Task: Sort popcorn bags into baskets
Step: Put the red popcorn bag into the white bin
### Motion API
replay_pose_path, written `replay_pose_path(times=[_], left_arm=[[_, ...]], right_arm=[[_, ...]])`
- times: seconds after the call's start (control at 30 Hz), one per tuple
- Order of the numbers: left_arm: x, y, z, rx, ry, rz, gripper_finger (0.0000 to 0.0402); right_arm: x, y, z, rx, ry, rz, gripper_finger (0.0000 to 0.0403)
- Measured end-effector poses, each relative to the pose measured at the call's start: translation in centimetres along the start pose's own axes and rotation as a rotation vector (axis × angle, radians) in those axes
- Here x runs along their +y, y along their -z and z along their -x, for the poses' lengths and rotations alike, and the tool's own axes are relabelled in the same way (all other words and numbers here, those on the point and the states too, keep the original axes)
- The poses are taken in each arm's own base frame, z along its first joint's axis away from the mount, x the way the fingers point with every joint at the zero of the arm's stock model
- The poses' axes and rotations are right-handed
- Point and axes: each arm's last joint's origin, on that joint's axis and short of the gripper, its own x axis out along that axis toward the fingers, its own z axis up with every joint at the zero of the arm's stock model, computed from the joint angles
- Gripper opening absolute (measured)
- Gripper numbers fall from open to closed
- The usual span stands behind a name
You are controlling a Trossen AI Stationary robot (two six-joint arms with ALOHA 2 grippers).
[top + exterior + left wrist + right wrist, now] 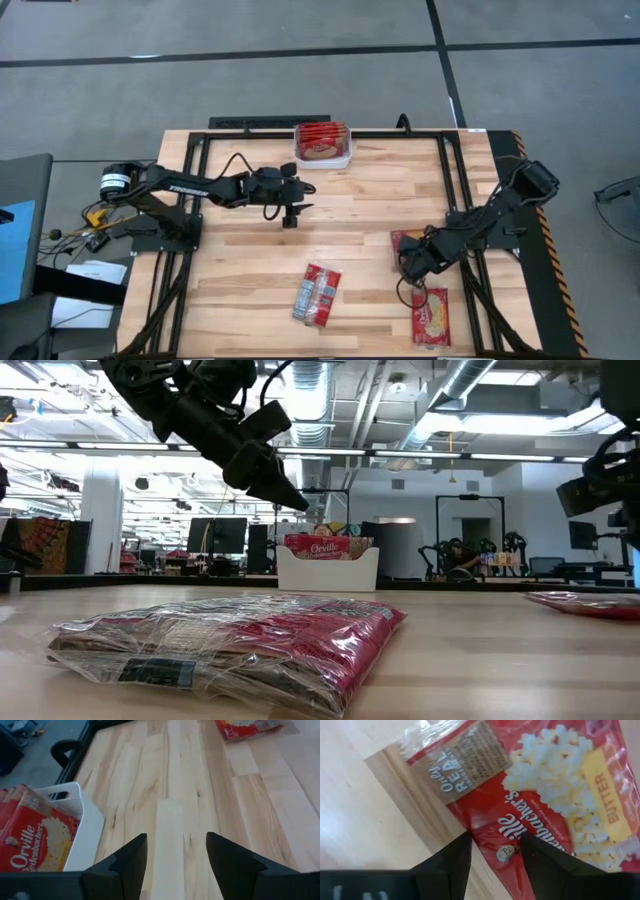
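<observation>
The white basket [322, 157] stands at the table's far edge with several red popcorn bags upright in it. Three more bags lie flat on the table: one [403, 240] under my right gripper [408, 265], one [432, 315] nearer the near edge, and one [317, 293] near the middle. In the right wrist view my right gripper [495, 842] is open and low over the picture face of its bag [560, 785], close to the bag's side edge. My left gripper [290, 218] is open and empty, raised above bare wood just near of the basket [85, 827]. My right gripper comes at the bag from above, its open fingertips [462, 851] standing over the red print beside the bag's side edge [465, 820]. The bag lies flat on the table. I cannot tell whether the fingertips touch it.
Black frame rails run along the table's left, right and far sides [200, 150]. The bag near the middle fills the low view's foreground [230, 645]. Bare wood [360, 205] lies between the two grippers.
</observation>
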Motion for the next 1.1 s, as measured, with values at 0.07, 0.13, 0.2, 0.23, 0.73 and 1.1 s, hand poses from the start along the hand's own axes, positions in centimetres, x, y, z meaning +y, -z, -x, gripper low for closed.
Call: replay_pose_path(times=[0.07,0.13,0.2,0.23,0.73,1.1], left_arm=[[0.0,0.1,0.0,0.008,0.002,-0.001,0.0195],[0.0,0.1,0.0,0.012,-0.003,-0.001,0.0195],[0.0,0.1,0.0,0.018,-0.012,-0.001,0.0195],[0.0,0.2,0.0,0.022,-0.019,-0.001,0.0195],[0.0,0.5,0.0,0.063,-0.037,0.060,0.0195],[-0.2,1.2,0.1,0.131,-0.026,0.094,0.0195]], right_arm=[[-0.2,-0.2,-0.3,0.002,0.003,0.014,0.0192],[-0.5,-0.6,-0.4,0.004,0.004,0.006,0.0179],[-0.8,-1.0,-0.4,0.004,0.002,0.011,0.0151],[-1.0,-1.2,-0.4,-0.005,-0.001,0.023,0.0131],[-3.8,-10.7,4.7,-0.585,-0.572,-0.467,0.0032],[-6.7,-12.7,4.1,-0.623,-0.509,-0.446,0.0185]])
